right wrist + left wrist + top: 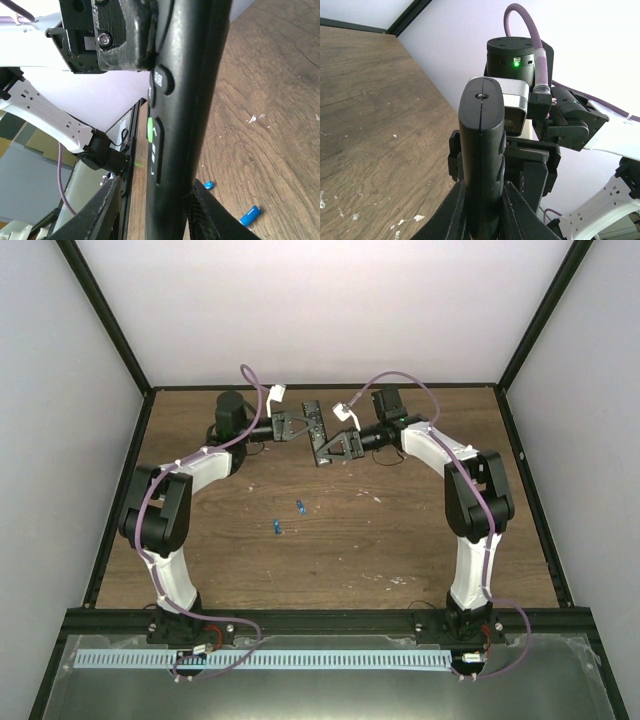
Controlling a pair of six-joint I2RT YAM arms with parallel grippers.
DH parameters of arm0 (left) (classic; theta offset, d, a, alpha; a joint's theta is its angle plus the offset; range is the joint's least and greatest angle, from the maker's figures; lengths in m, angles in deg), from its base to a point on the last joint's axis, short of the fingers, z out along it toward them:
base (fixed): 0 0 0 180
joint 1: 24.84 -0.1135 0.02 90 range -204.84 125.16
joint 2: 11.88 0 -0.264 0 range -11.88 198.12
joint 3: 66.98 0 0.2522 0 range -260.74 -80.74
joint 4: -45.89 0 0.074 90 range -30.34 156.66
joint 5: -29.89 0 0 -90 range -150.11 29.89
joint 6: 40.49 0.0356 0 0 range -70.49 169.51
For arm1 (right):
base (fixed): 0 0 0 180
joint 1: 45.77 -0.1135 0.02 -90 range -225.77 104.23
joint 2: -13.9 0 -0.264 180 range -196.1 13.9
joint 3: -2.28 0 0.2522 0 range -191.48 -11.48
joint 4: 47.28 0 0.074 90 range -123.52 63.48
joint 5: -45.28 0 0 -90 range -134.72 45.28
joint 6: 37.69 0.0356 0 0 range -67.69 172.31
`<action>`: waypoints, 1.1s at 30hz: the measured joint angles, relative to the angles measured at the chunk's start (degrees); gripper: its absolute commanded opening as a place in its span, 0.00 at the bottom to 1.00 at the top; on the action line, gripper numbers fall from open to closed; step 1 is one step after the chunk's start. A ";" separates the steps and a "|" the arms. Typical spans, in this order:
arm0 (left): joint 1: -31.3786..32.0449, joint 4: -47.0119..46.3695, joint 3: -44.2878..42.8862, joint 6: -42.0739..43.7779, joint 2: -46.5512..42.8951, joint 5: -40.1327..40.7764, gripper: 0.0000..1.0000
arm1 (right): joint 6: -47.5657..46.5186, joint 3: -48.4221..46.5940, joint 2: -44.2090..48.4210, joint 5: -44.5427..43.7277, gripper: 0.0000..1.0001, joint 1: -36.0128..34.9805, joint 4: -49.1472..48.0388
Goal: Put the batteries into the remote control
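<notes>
The remote control, a long slim black bar, is held off the table at the back middle between both arms. My left gripper is shut on one end of it; in the left wrist view its fingers press both sides of the remote control. My right gripper straddles the remote control, button face toward its left finger. The right finger touches the bar, while a gap shows beside the left finger. Two blue batteries lie loose on the wood nearer the arm bases, also seen as batteries.
The wooden table is fenced by black frame rails and white walls. Purple cables loop over both wrists. White flecks mark the wood. The right arm's wrist stands close behind the remote.
</notes>
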 measured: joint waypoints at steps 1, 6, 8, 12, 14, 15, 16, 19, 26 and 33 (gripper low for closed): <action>0.00 -0.04 0.00 -0.02 0.00 0.02 0.02 | -0.17 0.00 -0.02 -0.02 0.24 -0.02 0.22; 0.00 -0.07 0.00 -0.09 0.04 0.02 0.02 | -0.66 -0.09 -0.17 -0.22 0.16 -0.04 0.66; 0.00 -0.13 0.00 -0.11 0.04 0.00 0.03 | -0.79 -0.28 -0.39 -0.24 0.13 -0.04 0.68; 0.00 -0.20 0.00 -0.09 0.04 -0.13 0.04 | -0.79 -0.31 -0.70 -0.24 0.10 -0.04 0.79; 0.00 -0.50 0.00 -0.02 0.07 -0.28 0.07 | -0.74 -0.33 -0.70 -0.24 0.08 -0.02 1.01; 0.00 -0.61 0.00 0.04 0.07 -0.37 0.11 | -0.74 -0.37 -0.70 -0.22 0.08 -0.02 1.14; 0.00 -0.72 0.00 0.11 0.09 -0.42 0.15 | -0.74 -0.37 -0.70 -0.20 0.08 -0.02 1.27; 0.00 -0.96 0.00 0.11 0.22 -0.61 0.29 | -0.76 -0.42 -0.70 -0.24 0.06 0.00 1.62; 0.00 0.07 0.00 1.55 0.26 0.72 0.63 | -1.25 -0.42 -0.70 -1.01 0.04 -0.07 1.92; -1.95 -0.09 3.80 1.18 -1.22 7.39 0.75 | -2.25 -0.42 -0.70 -8.15 0.01 -0.15 4.13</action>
